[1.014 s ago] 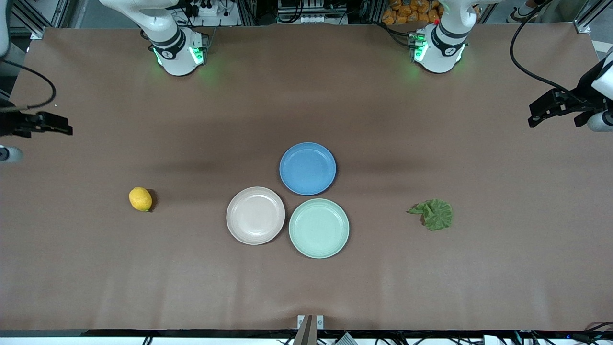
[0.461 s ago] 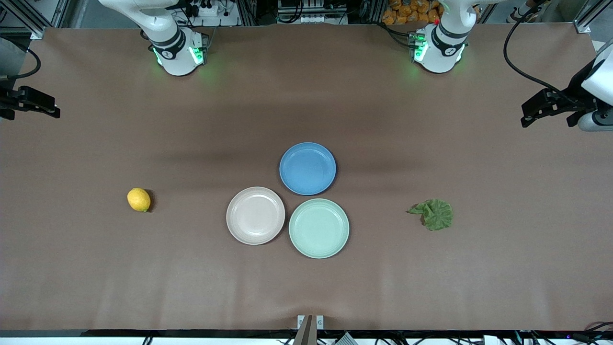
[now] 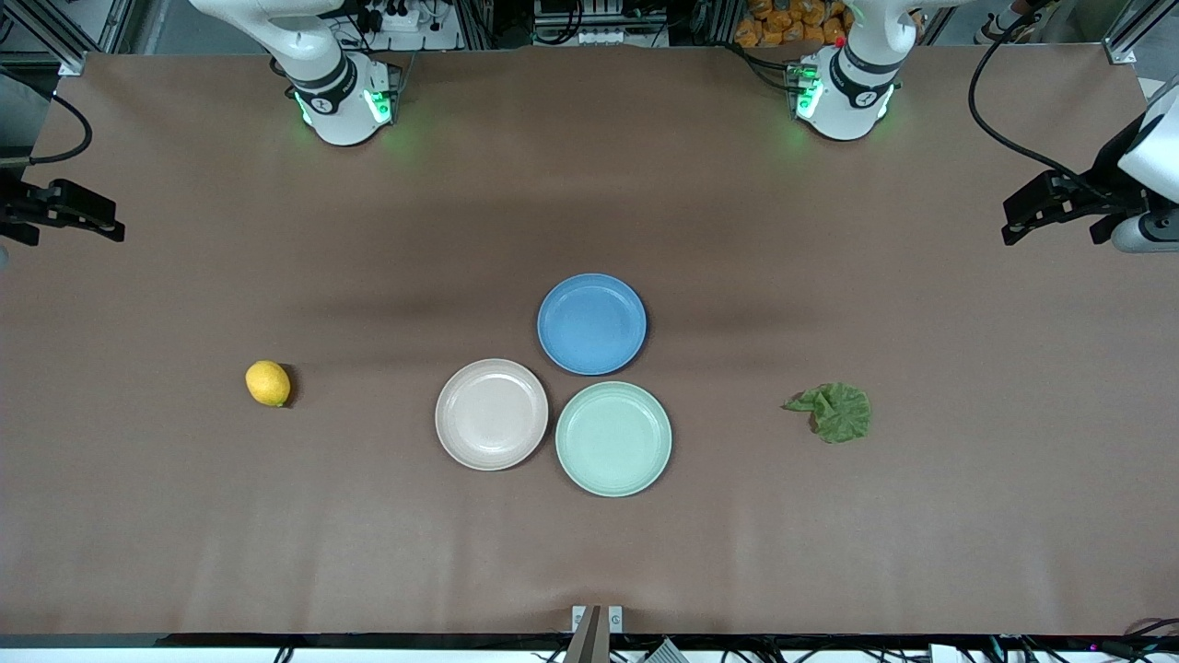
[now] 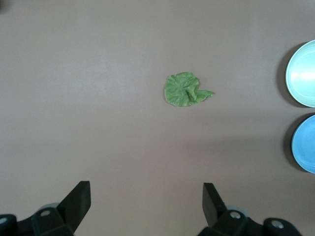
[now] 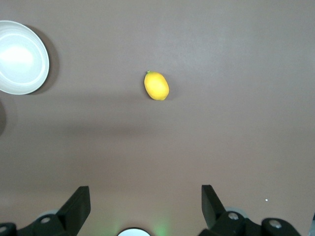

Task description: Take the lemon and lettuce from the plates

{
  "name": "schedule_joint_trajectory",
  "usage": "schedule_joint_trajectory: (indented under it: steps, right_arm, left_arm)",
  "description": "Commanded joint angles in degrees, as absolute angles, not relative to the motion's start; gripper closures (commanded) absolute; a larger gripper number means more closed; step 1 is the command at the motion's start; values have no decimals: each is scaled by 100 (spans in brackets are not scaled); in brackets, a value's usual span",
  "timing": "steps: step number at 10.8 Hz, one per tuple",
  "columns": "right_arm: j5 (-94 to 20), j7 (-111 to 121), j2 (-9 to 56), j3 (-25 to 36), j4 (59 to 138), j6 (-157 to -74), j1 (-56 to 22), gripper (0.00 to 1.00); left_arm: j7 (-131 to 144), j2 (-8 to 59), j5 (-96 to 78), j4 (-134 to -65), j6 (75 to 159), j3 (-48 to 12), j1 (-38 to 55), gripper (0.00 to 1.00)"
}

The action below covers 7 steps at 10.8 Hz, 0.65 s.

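Observation:
The yellow lemon [image 3: 268, 383] lies on the bare table toward the right arm's end, off the plates; it also shows in the right wrist view [image 5: 156, 86]. The green lettuce [image 3: 834, 412] lies on the table toward the left arm's end, also in the left wrist view [image 4: 184, 90]. The beige-pink plate [image 3: 491, 414] and the mint green plate [image 3: 613, 439] sit empty at the middle. My right gripper [image 3: 60, 235] hangs open and empty, high over the table's edge [image 5: 145, 199]. My left gripper [image 3: 1055, 230] hangs open and empty, high over the other edge [image 4: 146, 196].
An empty blue plate [image 3: 591, 323] sits close to the two other plates, farther from the front camera. The arm bases [image 3: 343, 97] stand along the table's back edge. The brown table cover is bare around the lemon and the lettuce.
My right gripper has drawn back toward the table's end and shifted a little. My left gripper has hardly moved. The lemon rocked slightly; the lettuce and plates are still.

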State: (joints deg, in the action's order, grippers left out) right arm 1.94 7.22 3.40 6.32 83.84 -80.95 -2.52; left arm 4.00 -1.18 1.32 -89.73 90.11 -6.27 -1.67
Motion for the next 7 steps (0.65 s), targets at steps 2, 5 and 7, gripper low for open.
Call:
schedule_joint_trajectory:
  steps: [2,5,7]
  right_arm:
    - [220,677,176,615,8666,-8340,-281,0]
    - [220,668,202,615,8666,-8358,-273,0]
    - [220,650,211,606,8666,-8358,-272,0]
  left_arm:
    - [492,-97,264,-8903,9018,-668,-176,0]
    - [501,-97,264,-8903,9018,-668,-176,0]
    - [501,-97,255,-8903,9018,-668,-176,0]
